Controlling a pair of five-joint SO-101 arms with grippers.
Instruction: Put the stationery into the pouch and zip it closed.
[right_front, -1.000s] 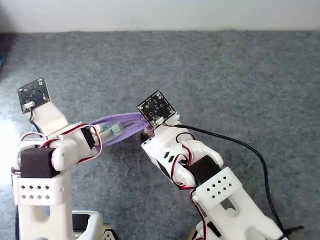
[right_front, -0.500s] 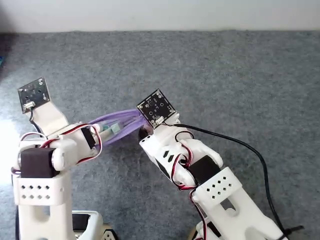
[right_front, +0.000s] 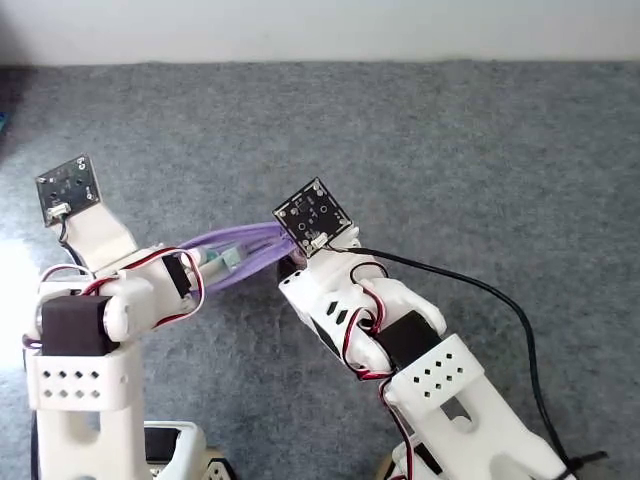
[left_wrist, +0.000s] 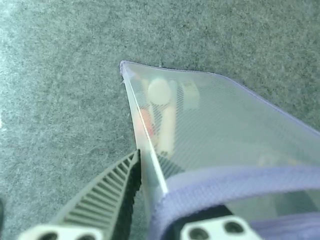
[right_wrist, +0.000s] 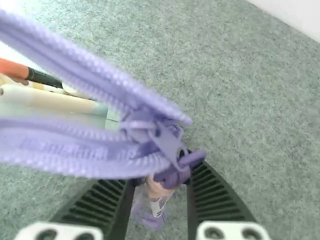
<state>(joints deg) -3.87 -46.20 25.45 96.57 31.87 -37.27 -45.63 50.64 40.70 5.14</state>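
A clear pouch (right_front: 235, 255) with a purple zipper band hangs off the grey carpet between the two arms. In the left wrist view my left gripper (left_wrist: 156, 200) is shut on one end of the pouch (left_wrist: 215, 130). An orange pen (left_wrist: 145, 120) and pale sticks (left_wrist: 162, 115) lie inside it. In the right wrist view my right gripper (right_wrist: 161, 175) is shut on the zipper pull (right_wrist: 175, 162) at the other end. The purple zipper (right_wrist: 85, 75) runs away from it, partly unzipped, with stationery (right_wrist: 50, 100) showing in the gap.
Grey carpet (right_front: 450, 140) covers the table, with a white wall along the far edge. A black cable (right_front: 500, 300) trails beside the right arm. Each arm carries a small camera board (right_front: 68, 190) above its gripper.
The right gripper has barely moved, and the pouch looks much the same. The left arm has kept still.
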